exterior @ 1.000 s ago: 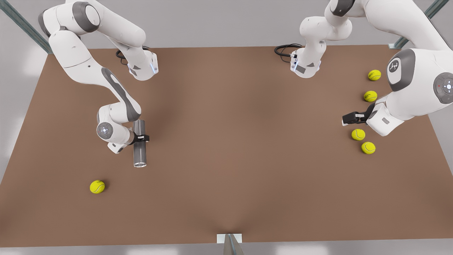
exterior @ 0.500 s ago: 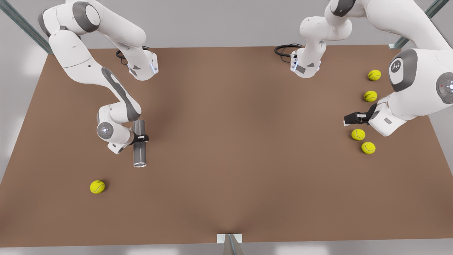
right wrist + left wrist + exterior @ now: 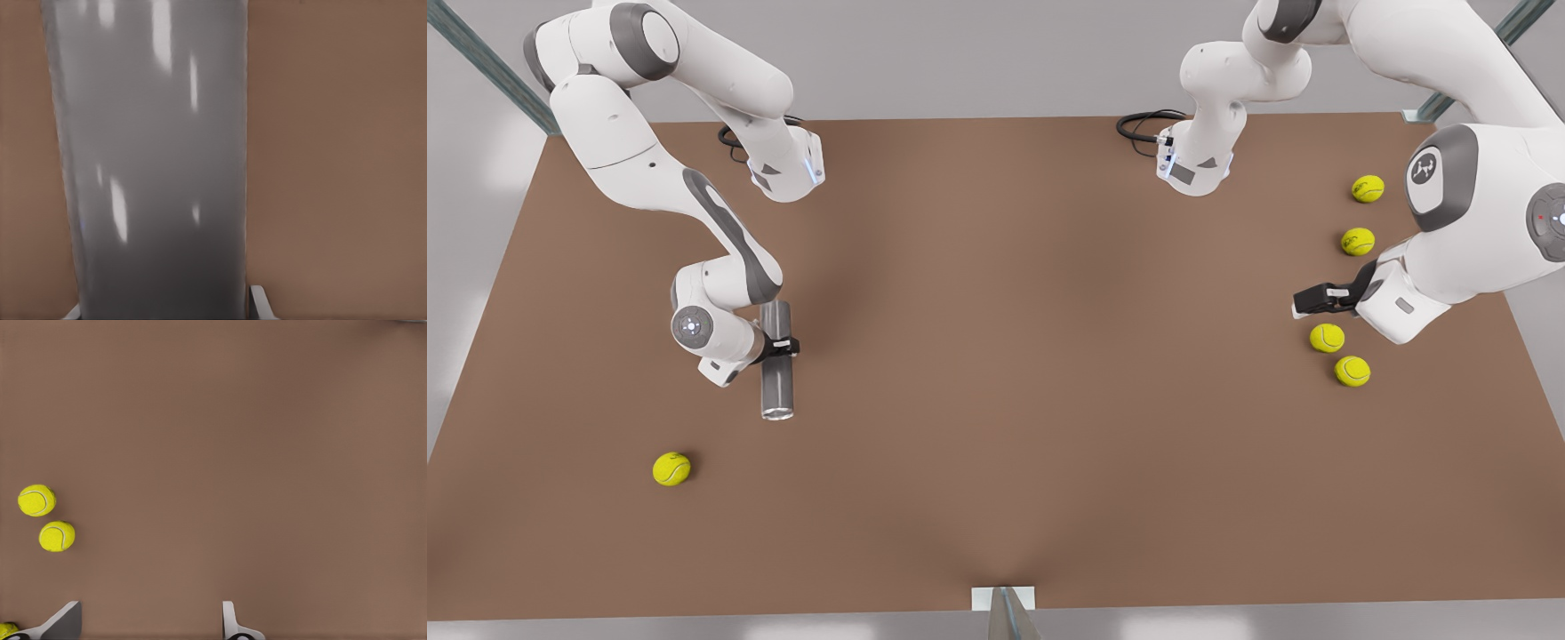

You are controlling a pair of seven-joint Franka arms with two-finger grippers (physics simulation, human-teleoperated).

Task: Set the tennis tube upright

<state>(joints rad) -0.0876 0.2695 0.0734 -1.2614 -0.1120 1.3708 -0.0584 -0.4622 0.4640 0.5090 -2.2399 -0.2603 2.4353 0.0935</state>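
Slim grey metallic tennis tube [image 3: 777, 360], clamped mid-length in right gripper [image 3: 783, 347] near brown worktop's [image 3: 996, 373] left edge; left gripper [image 3: 1307, 300], fingers apart, empty, among yellow-green tennis balls [image 3: 1327, 338] near opposite edge.

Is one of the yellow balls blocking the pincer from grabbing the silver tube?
No. The right pincer is already clamped around the tennis tube; the nearest tennis ball sits apart from it. The left pincer waits, open, among the other balls.

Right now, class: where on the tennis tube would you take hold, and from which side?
Around its middle, across the narrow width: the tennis tube is a slim, smooth cylinder, so two fingers span it there. The right gripper already clamps it from the front view's left. The left gripper waits open near the balls.
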